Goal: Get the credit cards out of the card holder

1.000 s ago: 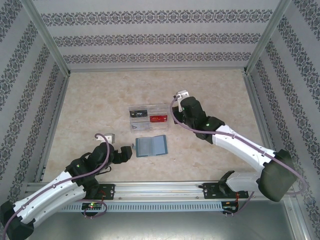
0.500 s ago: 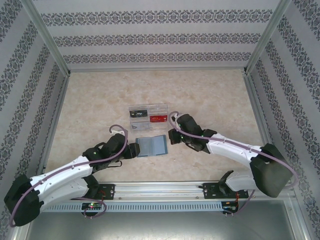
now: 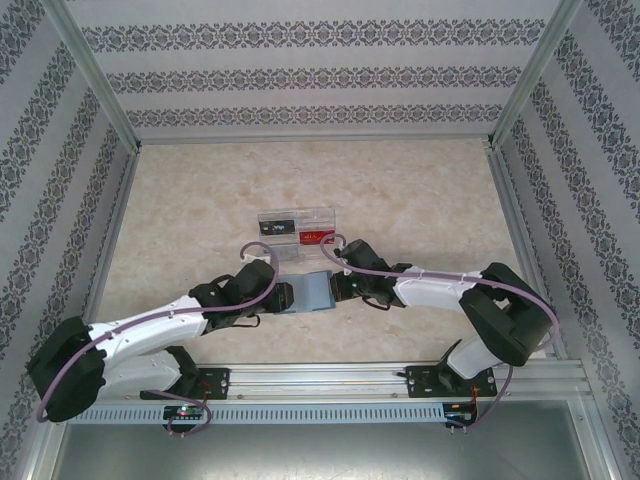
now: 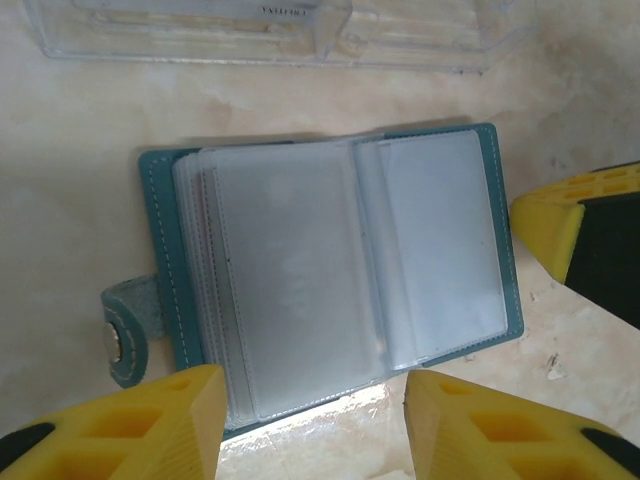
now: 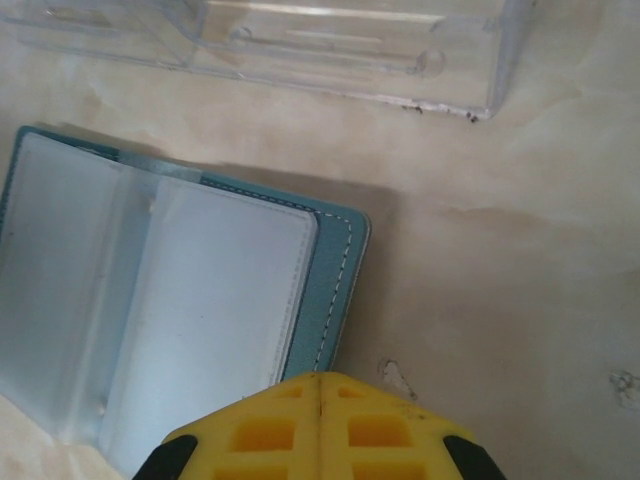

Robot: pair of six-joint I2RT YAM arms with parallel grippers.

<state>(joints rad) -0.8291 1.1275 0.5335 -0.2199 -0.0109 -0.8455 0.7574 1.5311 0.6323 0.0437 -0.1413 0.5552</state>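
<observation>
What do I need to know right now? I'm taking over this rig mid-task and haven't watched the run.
Left gripper: open, at one edge of the card holder, gripping nothing.
Right gripper: shut and empty, tips at the holder's opposite edge; contact cannot be told.
Card holder: lies open between the two grippers, clear sleeves facing up, just near of the clear tray.
Done: a black card and a red card lie in the tray.
Left: the sleeves look pale, and it cannot be told whether any holds a card. Probably check each and pull out what remains.
</observation>
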